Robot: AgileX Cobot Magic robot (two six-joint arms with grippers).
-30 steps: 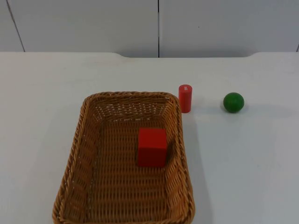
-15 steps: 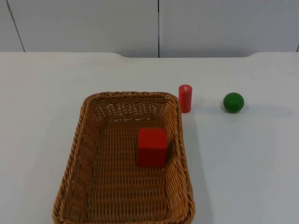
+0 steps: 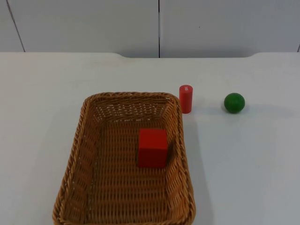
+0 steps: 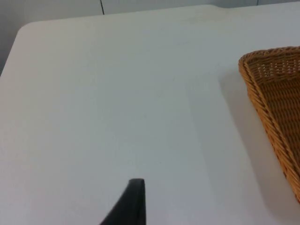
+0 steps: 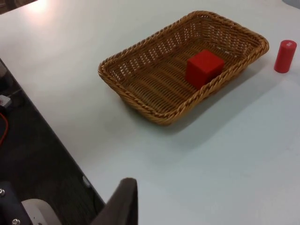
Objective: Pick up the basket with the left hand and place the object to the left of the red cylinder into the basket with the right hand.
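Your wicker basket point(image 3: 126, 161) sits on the white tabletop point(image 3: 243, 159) with the red cube point(image 3: 152, 147) inside it, against its right wall. The red cylinder point(image 3: 185, 98) stands upright just beside the basket's far right corner, the green ball point(image 3: 234, 102) farther right. Whether the left hand point(image 4: 133, 206) beside the basket or the right hand point(image 5: 123, 204) is open or closed, you cannot tell.

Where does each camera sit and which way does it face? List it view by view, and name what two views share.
Top view: fixed above, looking down and forward at the basket, the cube in it, the cylinder, the ball and the wall; no arm.
Left wrist view: on the left arm, facing bare table and a basket corner; one black fingertip of the left end effector.
Right wrist view: on the right arm, facing basket, cube and cylinder over the table edge; one fingertip of the right end effector.
Shared: the basket, in all three.
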